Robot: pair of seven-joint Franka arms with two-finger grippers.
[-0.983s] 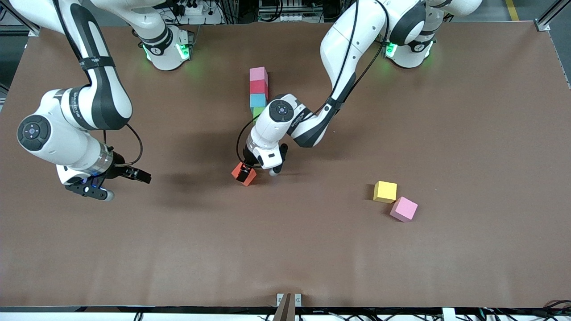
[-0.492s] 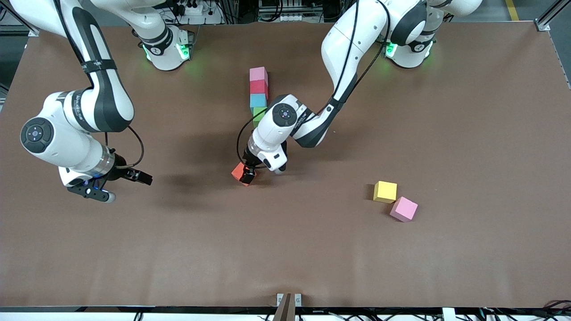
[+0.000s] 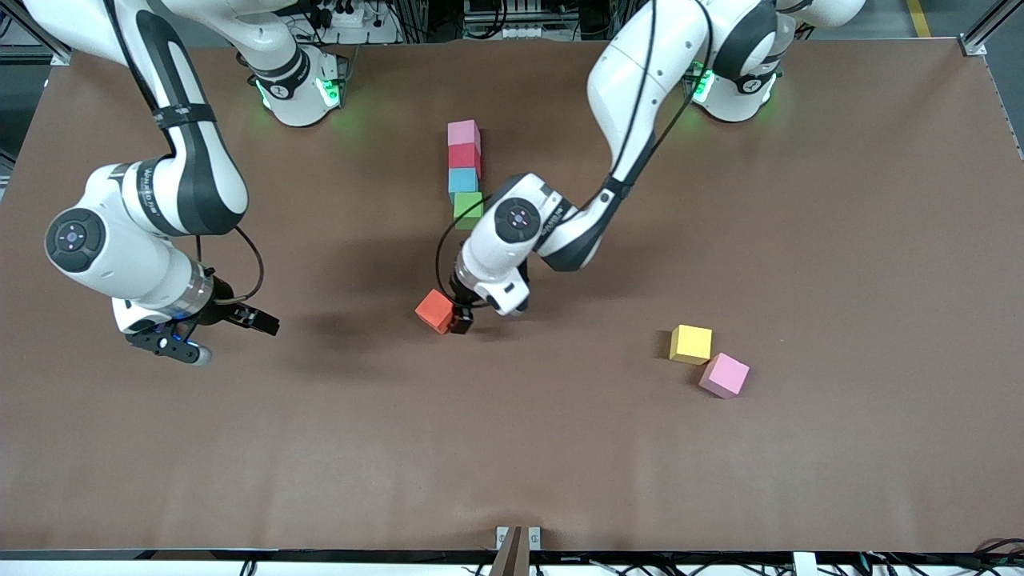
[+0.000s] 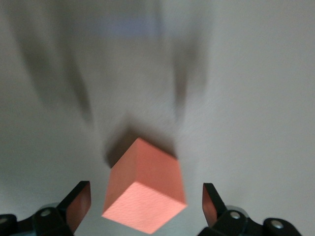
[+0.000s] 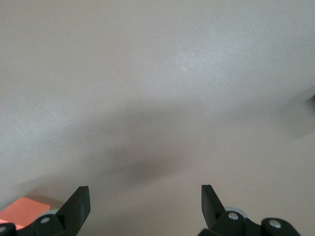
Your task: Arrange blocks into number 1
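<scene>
Left hand (image 3: 456, 318) low over orange cube (image 3: 434, 310), fingers apart, cube on worktop (image 3: 800, 240) – nearer camera than pink/red/blue/green column (image 3: 464, 172). Right hand (image 3: 216, 336) waits over bare worktop, fingers apart.

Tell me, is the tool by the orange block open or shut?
Open. The left tool has both fingers apart, with gaps beside the orange block.

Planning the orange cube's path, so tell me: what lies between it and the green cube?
Only bare brown table and part of the left arm above it separate the orange foam cube from the green foam cube, front view.
</scene>
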